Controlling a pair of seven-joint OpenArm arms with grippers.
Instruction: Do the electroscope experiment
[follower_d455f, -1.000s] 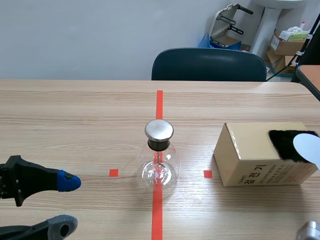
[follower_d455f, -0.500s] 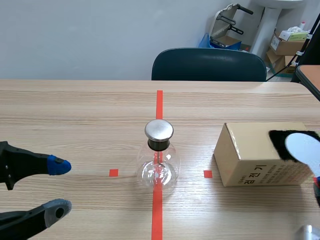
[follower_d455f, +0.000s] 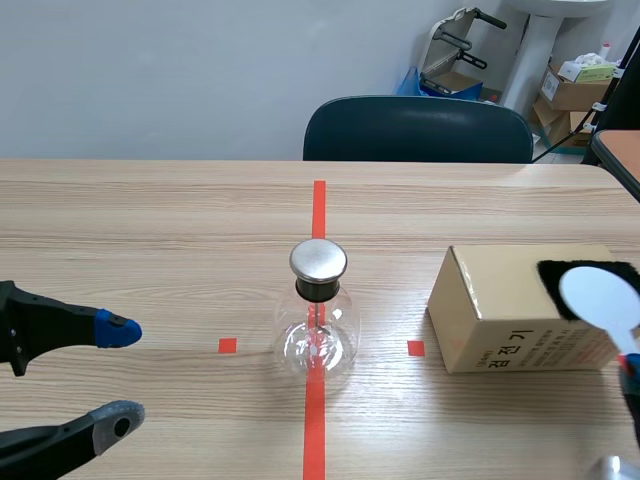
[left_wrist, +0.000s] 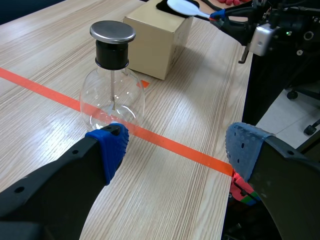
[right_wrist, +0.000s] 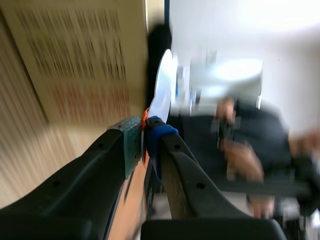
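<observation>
The electroscope (follower_d455f: 318, 320) is a clear glass flask with a black neck and a round metal cap, standing on the red tape line at mid table; it also stands ahead of my left gripper (left_wrist: 175, 145). That gripper (follower_d455f: 112, 370) is open at the near left with nothing between its fingers. A white paddle (follower_d455f: 600, 296) with a round flat head is over the black fur patch (follower_d455f: 560, 285) on top of the cardboard box (follower_d455f: 520, 315). My right gripper (right_wrist: 144, 135) is shut on the paddle's (right_wrist: 162, 87) stem, beside the box (right_wrist: 80, 60).
A dark chair (follower_d455f: 418, 130) stands behind the table's far edge. Boxes and equipment (follower_d455f: 575, 85) sit in the back right corner. Small red tape squares (follower_d455f: 227, 345) mark the table either side of the flask.
The paddle has slid left across the fur patch on the box. My left gripper drew back to the left about a second ago and has since kept still.
</observation>
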